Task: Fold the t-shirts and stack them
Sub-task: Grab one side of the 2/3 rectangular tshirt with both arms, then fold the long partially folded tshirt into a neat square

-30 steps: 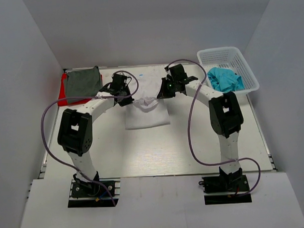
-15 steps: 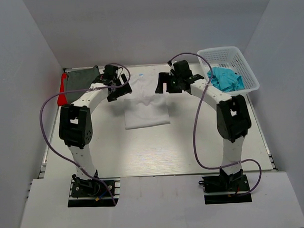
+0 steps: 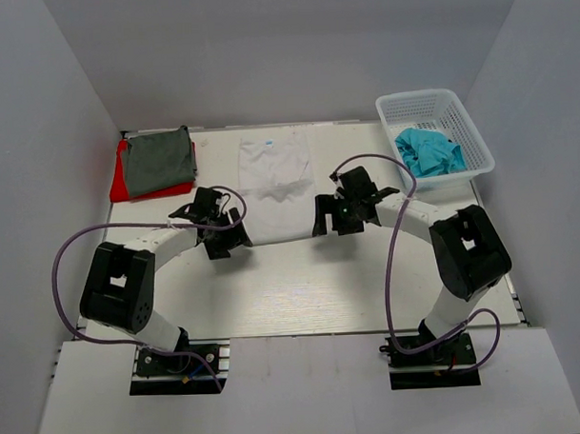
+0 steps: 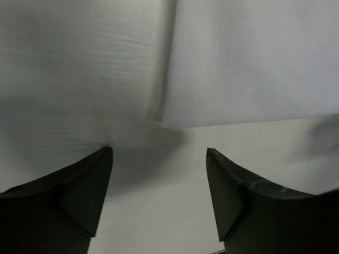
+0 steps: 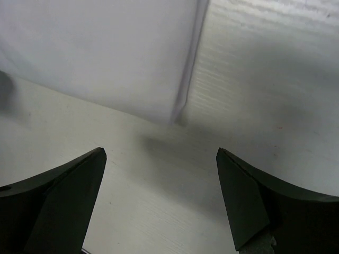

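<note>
The white t-shirt (image 3: 277, 184) lies spread flat mid-table, its small blue neck label (image 3: 268, 142) at the far end. My left gripper (image 3: 235, 234) is open just off the shirt's near left corner, with nothing between its fingers. My right gripper (image 3: 321, 222) is open at the near right corner, also empty. In the left wrist view the white t-shirt (image 4: 254, 58) ends just ahead of the left gripper (image 4: 159, 151). The right wrist view shows the same cloth (image 5: 95, 47) ahead of the right gripper (image 5: 161, 151). A folded dark grey t-shirt (image 3: 157, 160) rests on a red one (image 3: 120, 183) at the back left. The teal t-shirt (image 3: 429, 151) is crumpled in the basket.
The white mesh basket (image 3: 478, 144) stands at the back right corner. Bare table (image 3: 292, 284) stretches between the shirt's near edge and the arm bases. Purple cables loop beside both arms.
Both grippers held the white shirt at its middle, opened and let it go, then drew back to its near corners. The shirt now lies flat.
</note>
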Controlling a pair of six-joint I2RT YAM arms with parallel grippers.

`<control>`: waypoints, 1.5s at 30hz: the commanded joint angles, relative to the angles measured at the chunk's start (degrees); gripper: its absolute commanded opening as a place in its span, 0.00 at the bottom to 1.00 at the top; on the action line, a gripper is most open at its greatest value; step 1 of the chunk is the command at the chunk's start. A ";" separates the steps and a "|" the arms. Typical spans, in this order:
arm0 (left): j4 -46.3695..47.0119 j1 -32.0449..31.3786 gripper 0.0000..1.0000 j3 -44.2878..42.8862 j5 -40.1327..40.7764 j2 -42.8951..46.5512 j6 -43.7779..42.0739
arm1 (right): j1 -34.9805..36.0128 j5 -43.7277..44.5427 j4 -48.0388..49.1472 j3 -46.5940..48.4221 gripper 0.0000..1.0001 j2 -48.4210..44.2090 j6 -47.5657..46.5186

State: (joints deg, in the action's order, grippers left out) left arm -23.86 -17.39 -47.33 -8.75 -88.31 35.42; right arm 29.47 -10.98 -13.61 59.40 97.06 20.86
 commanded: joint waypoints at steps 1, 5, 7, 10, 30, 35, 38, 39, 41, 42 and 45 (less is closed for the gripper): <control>4.35 -0.19 0.79 0.66 -1.19 1.13 2.02 | -0.29 -2.63 2.45 0.81 0.90 0.15 3.29; 6.01 -0.19 0.69 0.66 -1.18 -0.46 2.02 | -0.56 -3.17 5.43 -0.16 0.90 2.17 5.67; 6.02 -0.19 0.62 -0.03 -0.13 -1.77 2.02 | -0.56 -2.73 5.61 0.28 0.90 3.57 6.12; 5.31 -0.19 0.50 -1.53 1.19 -4.40 2.02 | -0.56 -3.25 6.40 1.16 0.89 5.42 7.00; -0.83 -0.72 0.00 -1.64 1.89 -3.29 0.09 | 0.14 -2.46 7.55 -2.70 0.00 2.97 10.35; -8.64 -2.56 0.00 3.03 -0.54 11.11 2.46 | 1.20 -3.95 0.87 -8.41 0.00 -7.64 5.78; -13.74 -3.88 0.00 4.08 -4.95 18.33 2.46 | 1.90 -6.68 -9.38 -9.39 0.00 -15.39 2.43; -15.07 -4.67 0.00 4.09 -5.57 23.40 2.46 | 2.25 -6.77 -12.38 -9.39 0.00 -19.58 1.56; -19.36 -5.20 0.00 3.13 -5.05 27.39 2.98 | 2.60 -7.73 -15.29 -9.47 0.00 -21.81 -0.46; -20.26 -5.20 0.00 2.60 -5.05 28.88 2.99 | 2.61 -8.26 -15.31 -9.65 0.00 -24.78 -0.73; -20.79 -5.82 0.00 0.05 -5.05 32.67 3.60 | 2.08 -10.55 -14.78 -8.78 0.00 -27.00 -2.49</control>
State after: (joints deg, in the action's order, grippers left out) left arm -40.45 -23.03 -44.58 -13.52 -57.45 38.48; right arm 31.97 -19.25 -23.94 49.82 71.50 22.28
